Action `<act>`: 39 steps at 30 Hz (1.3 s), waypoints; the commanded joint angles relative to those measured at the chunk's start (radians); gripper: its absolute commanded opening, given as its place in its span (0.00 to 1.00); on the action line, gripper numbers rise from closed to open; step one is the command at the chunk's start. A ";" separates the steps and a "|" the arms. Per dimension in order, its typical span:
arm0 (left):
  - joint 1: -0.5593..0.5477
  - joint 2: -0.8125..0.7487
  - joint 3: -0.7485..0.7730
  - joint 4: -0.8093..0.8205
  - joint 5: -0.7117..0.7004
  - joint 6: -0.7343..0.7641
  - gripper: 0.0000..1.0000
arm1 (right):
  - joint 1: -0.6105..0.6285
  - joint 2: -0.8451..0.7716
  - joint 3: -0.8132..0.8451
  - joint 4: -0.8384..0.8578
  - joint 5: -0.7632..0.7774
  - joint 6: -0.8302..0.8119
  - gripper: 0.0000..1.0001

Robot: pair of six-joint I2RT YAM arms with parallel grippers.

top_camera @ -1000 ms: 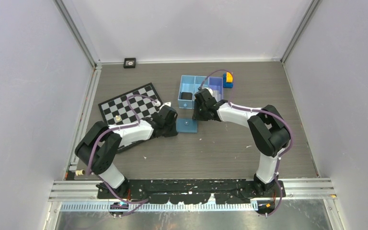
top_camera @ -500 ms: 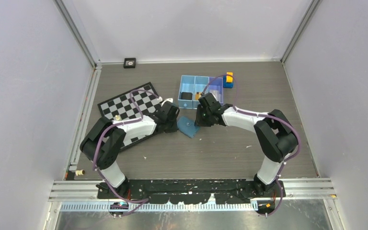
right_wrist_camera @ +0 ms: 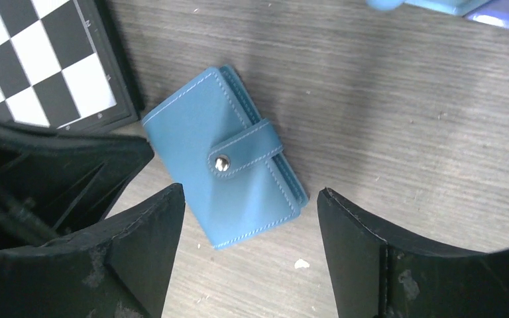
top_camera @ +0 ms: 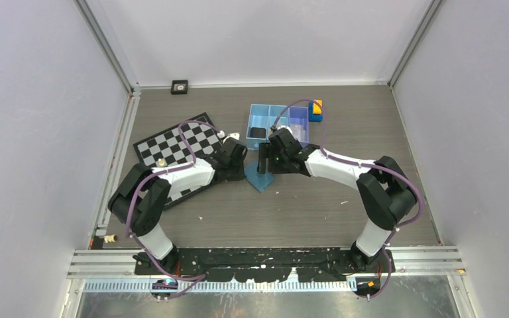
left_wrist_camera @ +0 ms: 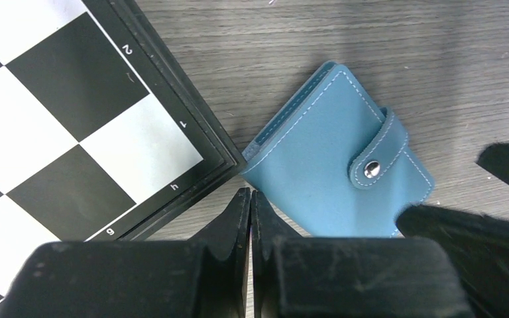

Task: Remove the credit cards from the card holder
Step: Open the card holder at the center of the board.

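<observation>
– So, which step are you on?

– The very first, I judge. The card holder (right_wrist_camera: 228,165) lies flat on the wooden table (right_wrist_camera: 404,119), folded shut. Its strap (right_wrist_camera: 255,147) crosses the face and the snap button (right_wrist_camera: 222,163) is pressed home. No credit cards show anywhere; I take them to be inside.

– And your claws?

– My right gripper (right_wrist_camera: 250,199) hangs above the holder with its jaws spread wide, one finger to each side, gripping nothing. My left gripper (left_wrist_camera: 250,199) is pinched fully closed and empty, its tips just beside the holder's near left corner.

– What does the next move call for?

– Opening it. One claw has to pin the body down while the other gets a fingertip under the strap's end and pops the snap. The strap is thin and lies flush, so I expect to need a low, careful approach.

– Room to work?

– Tight on the left. The raised black edge of the chessboard (left_wrist_camera: 73,132) sits just beside the holder's corner, perhaps touching, and my left arm (top_camera: 185,175) crowds that side as well. To the right and toward me there is open wood, so that is where I would swing the flap. The blue compartment tray (top_camera: 249,126) stands behind, apart from the holder but near enough that my right wrist must mind it.
</observation>
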 commanded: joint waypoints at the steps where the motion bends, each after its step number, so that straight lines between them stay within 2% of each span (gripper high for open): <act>1: 0.001 -0.028 0.005 0.025 0.056 0.008 0.04 | -0.002 0.074 0.071 0.023 0.033 -0.036 0.79; 5: 0.008 -0.003 0.010 0.024 0.068 -0.006 0.05 | -0.004 0.125 0.107 0.050 0.005 -0.059 0.82; 8: 0.057 0.034 -0.001 0.051 0.155 -0.041 0.06 | -0.005 0.150 0.112 0.075 -0.082 -0.049 0.81; 11: 0.092 0.052 -0.021 0.093 0.227 -0.066 0.05 | -0.004 0.164 0.111 0.077 -0.122 -0.025 0.72; 15: 0.097 0.058 -0.017 0.096 0.232 -0.060 0.06 | 0.004 0.149 0.085 0.084 -0.164 0.035 0.63; 23: 0.109 0.053 -0.016 0.093 0.244 -0.055 0.08 | 0.021 0.113 0.085 0.006 0.014 0.038 0.54; 28: 0.110 0.037 -0.025 0.096 0.252 -0.053 0.09 | 0.027 0.144 0.118 -0.022 0.101 0.017 0.66; 32: 0.109 0.027 -0.030 0.105 0.278 -0.047 0.12 | 0.044 0.160 0.147 -0.044 0.174 -0.014 0.68; 37: 0.110 0.016 -0.041 0.115 0.295 -0.055 0.19 | 0.072 0.180 0.179 -0.061 0.217 -0.049 0.60; 39: 0.109 0.014 -0.043 0.118 0.302 -0.059 0.23 | 0.075 0.190 0.186 -0.065 0.207 -0.047 0.54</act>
